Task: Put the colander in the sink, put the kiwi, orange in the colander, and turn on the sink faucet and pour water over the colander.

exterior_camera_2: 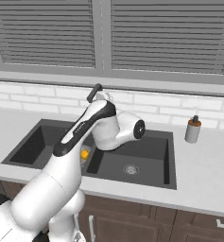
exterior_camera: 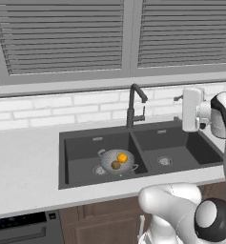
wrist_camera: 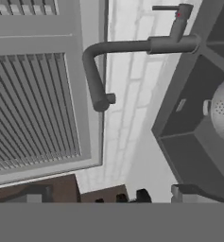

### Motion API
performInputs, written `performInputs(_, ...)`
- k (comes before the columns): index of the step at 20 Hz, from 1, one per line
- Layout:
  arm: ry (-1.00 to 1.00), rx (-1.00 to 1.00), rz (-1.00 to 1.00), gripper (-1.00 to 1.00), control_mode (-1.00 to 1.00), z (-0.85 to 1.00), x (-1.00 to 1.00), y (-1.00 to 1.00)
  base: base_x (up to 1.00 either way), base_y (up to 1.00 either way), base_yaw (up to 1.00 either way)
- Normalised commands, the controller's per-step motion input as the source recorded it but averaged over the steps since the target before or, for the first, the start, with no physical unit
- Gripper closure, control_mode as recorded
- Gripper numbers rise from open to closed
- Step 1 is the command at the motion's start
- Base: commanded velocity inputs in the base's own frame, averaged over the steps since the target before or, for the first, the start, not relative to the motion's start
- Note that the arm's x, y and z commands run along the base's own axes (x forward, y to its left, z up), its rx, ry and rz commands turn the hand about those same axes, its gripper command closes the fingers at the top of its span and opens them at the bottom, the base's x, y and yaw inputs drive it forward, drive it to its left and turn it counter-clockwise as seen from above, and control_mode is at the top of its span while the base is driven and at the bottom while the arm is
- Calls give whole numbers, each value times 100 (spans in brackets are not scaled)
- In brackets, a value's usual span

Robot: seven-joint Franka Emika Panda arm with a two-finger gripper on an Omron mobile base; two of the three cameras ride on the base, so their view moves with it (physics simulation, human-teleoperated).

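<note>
Colander, centre frame in sink, holds kiwi and orange; end effector open, empty, facing faucet for its lever

Perforated shiny metal colander in a matt dark sink.

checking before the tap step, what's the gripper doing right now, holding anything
Two-finger gripper: open and holding nothing, raised above the counter and facing the tall dark grey sink faucet.
</note>
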Motion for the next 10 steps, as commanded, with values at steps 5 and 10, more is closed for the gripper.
performInputs(5,-13,0,10,-100,-100,0,44,10,0,0,0)
performInputs(10,-11,0,11,-100,-100,0,44,25,0,0,0)
